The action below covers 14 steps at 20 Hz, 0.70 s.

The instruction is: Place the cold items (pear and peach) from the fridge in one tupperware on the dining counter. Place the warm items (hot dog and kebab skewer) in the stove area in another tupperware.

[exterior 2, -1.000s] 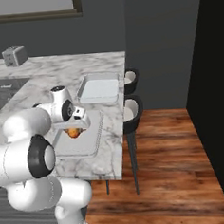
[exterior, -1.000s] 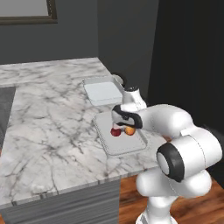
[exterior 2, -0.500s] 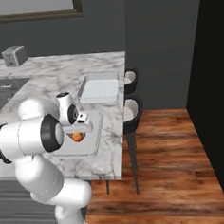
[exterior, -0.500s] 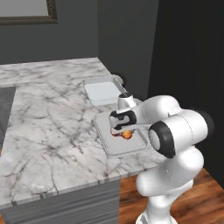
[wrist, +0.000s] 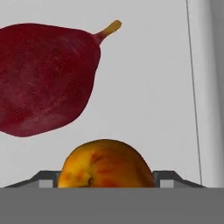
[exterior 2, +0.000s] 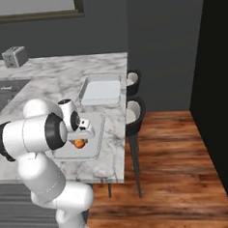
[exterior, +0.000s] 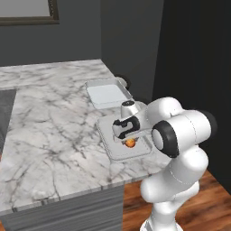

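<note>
Marble counter (exterior: pixel 54 117). Near its right edge — two shallow grey tupperware trays: far one (exterior: pixel 107 93); near one (exterior: pixel 118 153), holding dark red pear (wrist: pixel 43 76) with tan stem and orange-yellow peach (wrist: pixel 105 168), close together. Gripper (exterior: pixel 127 135) down at peach, fingers closed on both its sides, holding it.

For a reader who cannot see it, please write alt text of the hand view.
A dark red pear with a yellow stem lies on the pale floor of a tupperware, and an orange-yellow peach sits close below it, at the bottom of the view.
</note>
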{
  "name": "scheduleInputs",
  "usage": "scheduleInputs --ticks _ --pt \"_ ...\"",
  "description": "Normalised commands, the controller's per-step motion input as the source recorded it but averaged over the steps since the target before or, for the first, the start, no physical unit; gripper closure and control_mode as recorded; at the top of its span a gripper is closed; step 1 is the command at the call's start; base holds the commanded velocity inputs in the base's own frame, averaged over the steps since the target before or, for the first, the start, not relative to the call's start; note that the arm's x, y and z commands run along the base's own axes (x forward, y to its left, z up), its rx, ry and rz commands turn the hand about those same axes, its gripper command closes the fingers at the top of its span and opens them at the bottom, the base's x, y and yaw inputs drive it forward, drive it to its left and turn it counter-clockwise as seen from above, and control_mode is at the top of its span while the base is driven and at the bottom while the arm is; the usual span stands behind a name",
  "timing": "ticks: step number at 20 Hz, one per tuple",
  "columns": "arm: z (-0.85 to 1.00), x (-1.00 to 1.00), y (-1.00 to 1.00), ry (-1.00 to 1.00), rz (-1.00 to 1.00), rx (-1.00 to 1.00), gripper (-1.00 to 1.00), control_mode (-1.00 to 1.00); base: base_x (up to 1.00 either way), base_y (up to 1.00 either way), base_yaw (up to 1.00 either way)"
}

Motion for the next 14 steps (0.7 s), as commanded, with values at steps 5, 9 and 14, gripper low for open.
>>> scheduleInputs --ticks 5,9,14 --pt "0.0 0.0 0.0 0.0 0.0 0.0 -1.0 -1.0 0.0 0.0 0.0" --pt "0.1 -0.01 0.0 -0.08 0.0 0.0 -1.0 -1.0 0.0 0.0 0.0" --pt "0.5 -0.18 0.0 -0.21 -0.01 0.0 -1.0 -1.0 0.0 0.0 0.0"
